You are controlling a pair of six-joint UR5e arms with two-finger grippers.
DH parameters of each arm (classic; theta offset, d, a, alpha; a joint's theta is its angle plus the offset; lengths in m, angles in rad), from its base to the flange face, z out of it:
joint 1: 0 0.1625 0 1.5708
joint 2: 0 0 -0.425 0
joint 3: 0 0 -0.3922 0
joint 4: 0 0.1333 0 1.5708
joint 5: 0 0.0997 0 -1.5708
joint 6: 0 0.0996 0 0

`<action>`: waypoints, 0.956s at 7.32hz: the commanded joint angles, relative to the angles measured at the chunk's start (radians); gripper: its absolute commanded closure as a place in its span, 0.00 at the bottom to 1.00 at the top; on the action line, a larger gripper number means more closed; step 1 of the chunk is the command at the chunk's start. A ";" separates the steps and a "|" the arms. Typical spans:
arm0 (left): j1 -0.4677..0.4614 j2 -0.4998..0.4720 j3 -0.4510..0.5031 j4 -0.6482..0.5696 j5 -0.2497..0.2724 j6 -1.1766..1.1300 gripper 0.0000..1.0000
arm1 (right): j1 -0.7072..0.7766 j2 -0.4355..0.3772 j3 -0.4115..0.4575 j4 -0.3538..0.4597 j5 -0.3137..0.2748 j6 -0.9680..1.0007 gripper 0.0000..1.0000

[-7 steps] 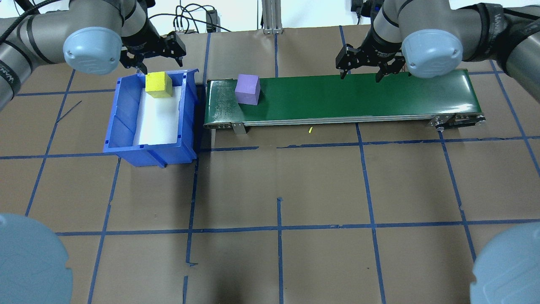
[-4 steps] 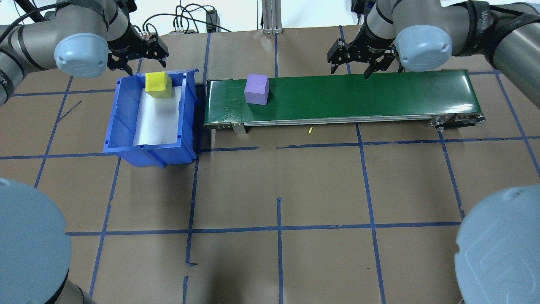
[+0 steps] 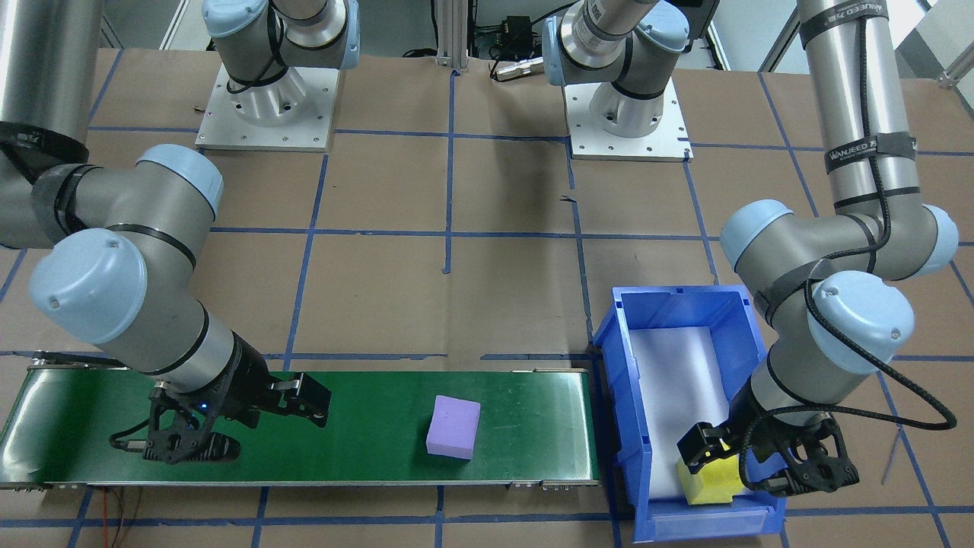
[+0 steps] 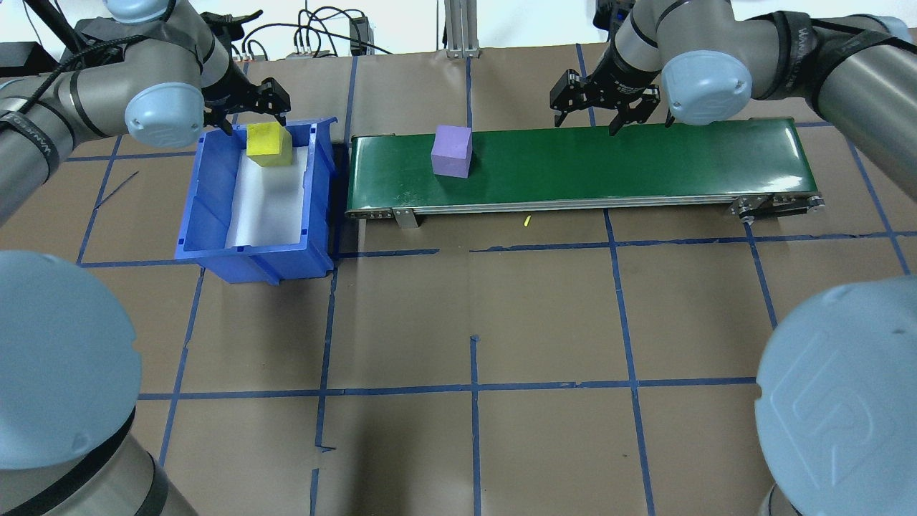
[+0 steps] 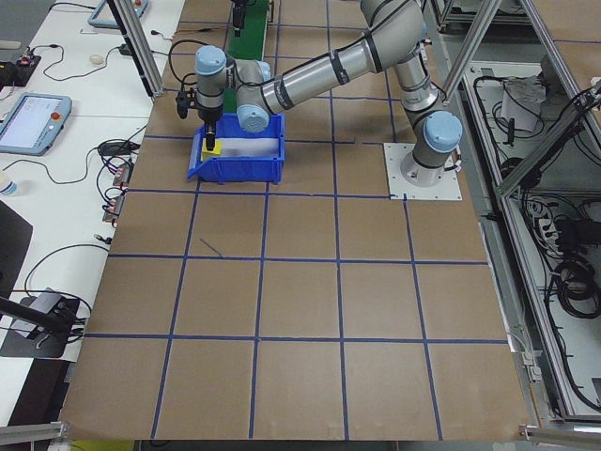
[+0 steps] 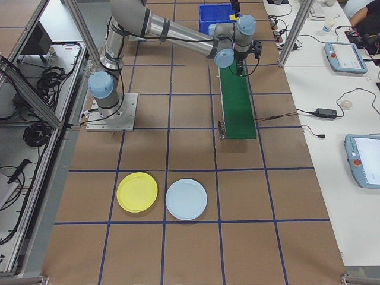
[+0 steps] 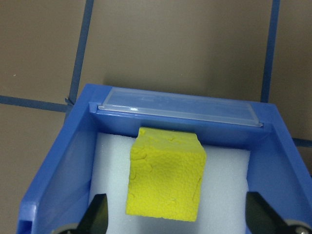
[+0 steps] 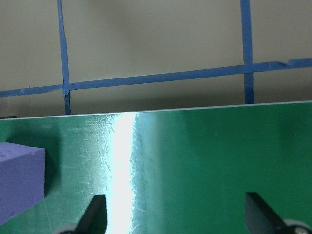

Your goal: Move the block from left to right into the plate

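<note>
A yellow block [image 4: 269, 143] sits on white foam at the far end of the blue bin [image 4: 208, 208]. My left gripper [image 4: 254, 120] hangs open just above it, and in the left wrist view its fingertips [image 7: 97, 217] stand either side of the yellow block [image 7: 165, 180] without touching. A purple block [image 4: 451, 150] rides on the green conveyor belt [image 4: 609, 165]. My right gripper [image 4: 609, 118] is open over the belt's far edge, to the right of the purple block [image 8: 19, 180]. The yellow plate [image 6: 137, 192] lies on the table beyond the belt's right end, in the exterior right view only.
A pale blue plate [image 6: 186, 199] lies beside the yellow one. The bin [image 3: 624, 396] butts against the left end of the belt [image 3: 365, 426]. Both arms' elbows loom large in the overhead view's lower corners. Cables and monitors lie past the table's far edge.
The purple block has travelled to the right along the belt. My left gripper has come down over the yellow block in the bin. My right gripper has shifted slightly left.
</note>
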 commanded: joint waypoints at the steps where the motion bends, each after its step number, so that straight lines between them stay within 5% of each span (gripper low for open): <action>1: 0.000 -0.042 -0.007 0.049 -0.002 0.019 0.01 | 0.000 0.013 -0.009 -0.004 0.020 -0.002 0.01; 4: 0.000 -0.047 -0.009 0.052 -0.002 0.066 0.10 | -0.009 0.013 0.000 -0.003 0.021 -0.002 0.01; 7: 0.000 -0.044 -0.012 0.051 0.002 0.104 0.56 | -0.009 0.013 0.003 -0.003 0.021 0.008 0.01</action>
